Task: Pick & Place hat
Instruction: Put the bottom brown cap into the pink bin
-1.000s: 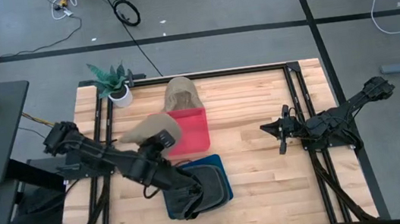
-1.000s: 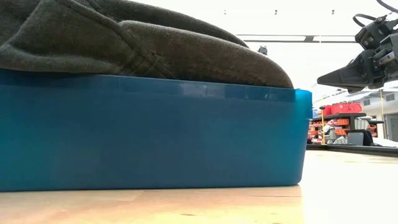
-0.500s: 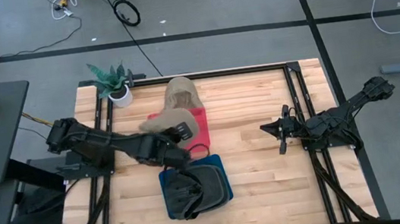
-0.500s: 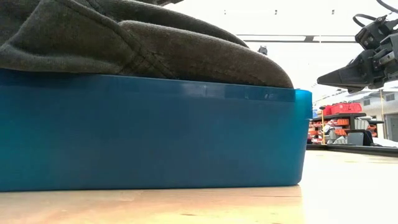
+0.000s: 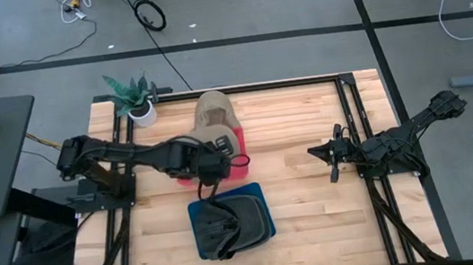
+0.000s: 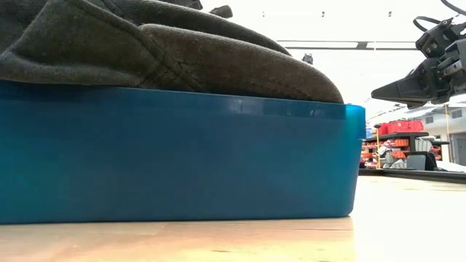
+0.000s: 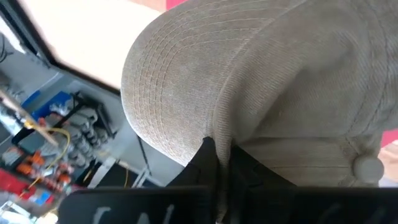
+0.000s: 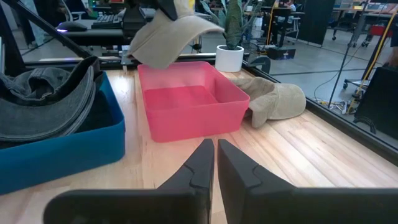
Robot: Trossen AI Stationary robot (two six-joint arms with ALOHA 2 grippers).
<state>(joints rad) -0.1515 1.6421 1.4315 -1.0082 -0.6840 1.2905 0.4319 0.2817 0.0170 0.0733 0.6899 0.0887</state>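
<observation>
Beige hat (image 8: 166,38) pinched in left gripper (image 5: 209,154) by fold of crown, hanging over pink bin (image 8: 189,106) near tabletop's far edge

Risk: release off-centre, hat drapes over bin wall or slides out, judging by thin crown grip

Pink bin empty; blue bin (image 5: 262,215) holds dark grey hat (image 5: 230,224); second beige hat (image 5: 214,109) lies on table behind pink bin

Right gripper (image 5: 333,158) idle by right edge, fingers together
</observation>
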